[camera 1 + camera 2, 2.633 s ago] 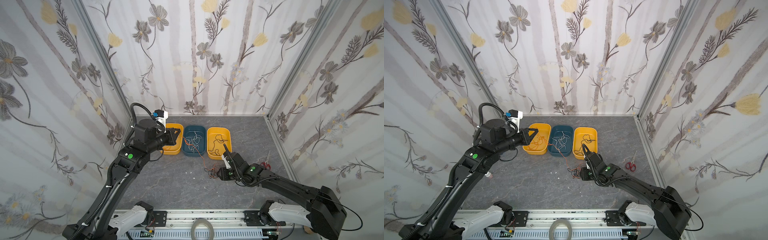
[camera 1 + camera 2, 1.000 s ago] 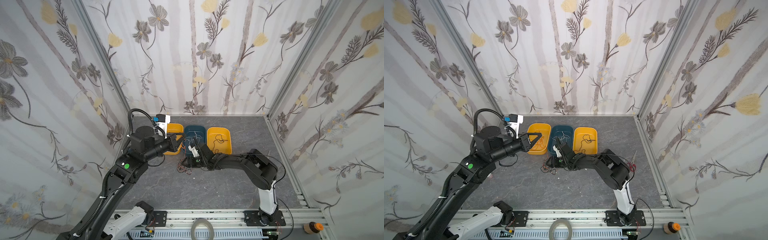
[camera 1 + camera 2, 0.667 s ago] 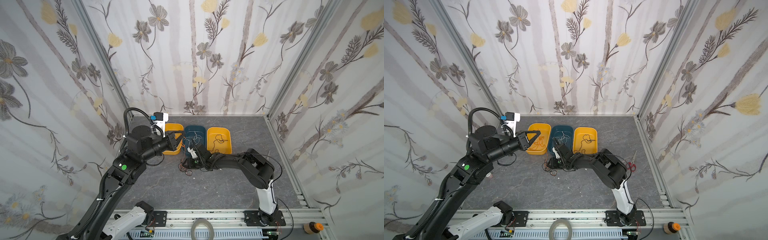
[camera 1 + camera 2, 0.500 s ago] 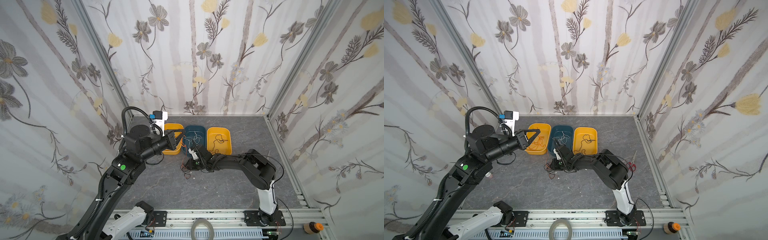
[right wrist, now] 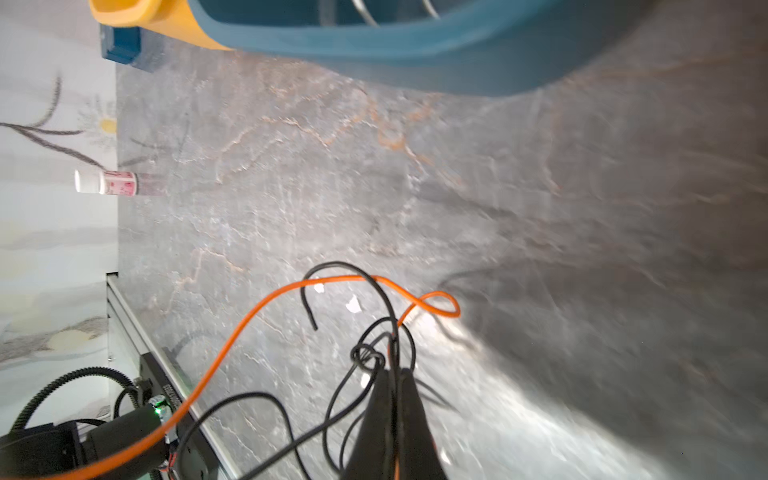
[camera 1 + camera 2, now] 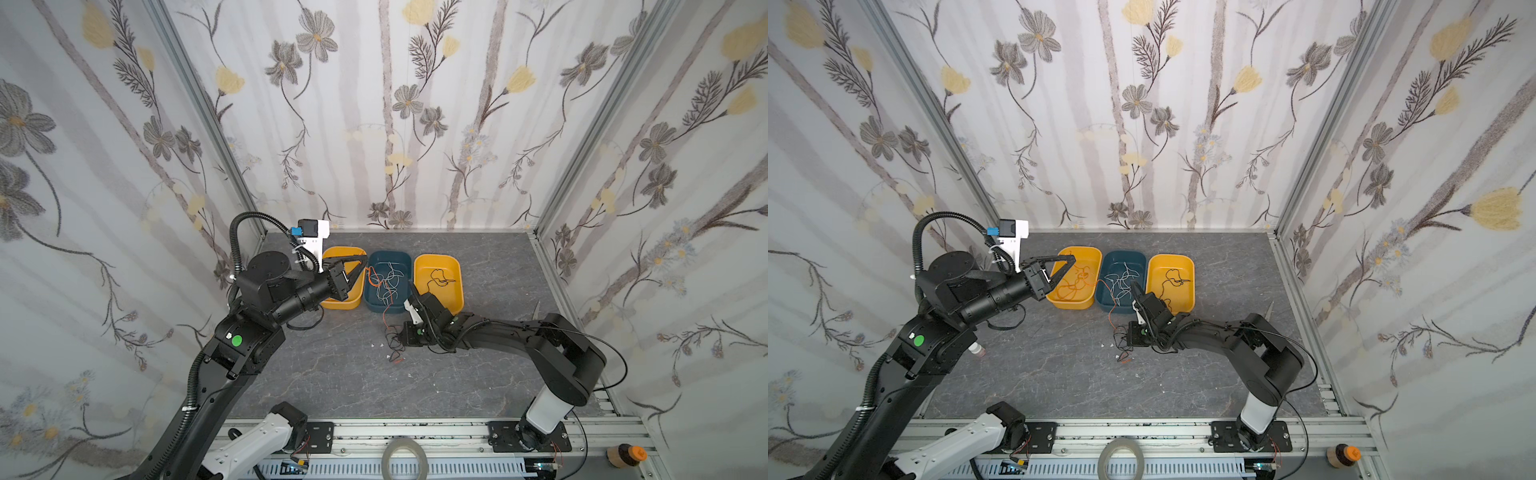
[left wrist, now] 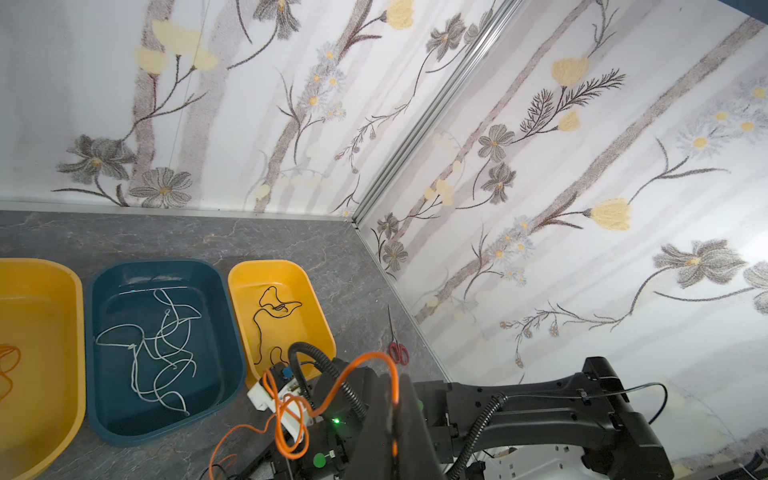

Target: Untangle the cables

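**Both claws clamped on cable in front of the trays**

The grey desk (image 6: 332,374) carries everything. The left arm (image 6: 266,286) is raised along the left edge. The left gripper (image 6: 365,262) hangs above the left yellow tray (image 6: 1073,304) with its fingers pressed together at the tips, pinching an orange cable (image 5: 332,278). The right arm (image 6: 569,357) reaches in low from the front right corner. The right gripper (image 5: 390,376) sits just over the desk, its fingers squeezed tight on a tangle (image 5: 368,353) of black and orange strands. That tangle lies on the desk just in front of the blue tray (image 7: 145,432), near the middle. The orange cable climbs from it, up over the blue tray, toward the left gripper.

Three trays stand side by side near the back edge: the left yellow tray, the blue tray in the middle, and the right yellow tray (image 7: 318,324). More orange cable lies in the left yellow tray. White cables (image 7: 162,345) sprawl loose in the blue tray, and a black cable (image 7: 276,307) lies in the right yellow tray.

Red-handled scissors (image 7: 397,351) lie by the right edge. A small white-capped bottle (image 5: 106,182) sits at the left edge.
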Robot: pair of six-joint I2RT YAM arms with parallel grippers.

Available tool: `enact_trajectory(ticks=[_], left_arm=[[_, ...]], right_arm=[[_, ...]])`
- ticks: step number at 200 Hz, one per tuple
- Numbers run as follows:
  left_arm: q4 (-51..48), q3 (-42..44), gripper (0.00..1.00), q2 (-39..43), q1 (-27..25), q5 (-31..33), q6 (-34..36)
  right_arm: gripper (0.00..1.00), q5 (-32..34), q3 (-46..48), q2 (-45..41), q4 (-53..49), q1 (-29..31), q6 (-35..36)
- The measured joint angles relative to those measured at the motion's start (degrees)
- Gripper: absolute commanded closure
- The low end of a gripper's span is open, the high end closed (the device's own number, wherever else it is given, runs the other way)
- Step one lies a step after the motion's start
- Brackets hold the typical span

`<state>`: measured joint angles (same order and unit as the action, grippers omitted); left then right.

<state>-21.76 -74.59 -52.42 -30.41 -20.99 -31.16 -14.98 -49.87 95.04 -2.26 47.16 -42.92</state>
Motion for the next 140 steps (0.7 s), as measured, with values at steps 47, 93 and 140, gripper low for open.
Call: enact_trajectory(ticks=[47,93,140], left_arm=[[-0.66,-0.07,1.00,-0.24,0.09,1.36,1.20],[-0.39,3.56,1.00,-1.70,0.13,1.46,1.16],[0.81,5.16,1.00,-3.48,0.13,0.66,0.63]], right_arm=[[0.92,3.08,3.96,-11.56,-11.61,-1.22,2.62],[0.60,4.90,4.94,-14.97,-21.59,-2.16,5.75],[0.50,4.94,2.56,-18.93,-22.67,-2.12,8.26]])
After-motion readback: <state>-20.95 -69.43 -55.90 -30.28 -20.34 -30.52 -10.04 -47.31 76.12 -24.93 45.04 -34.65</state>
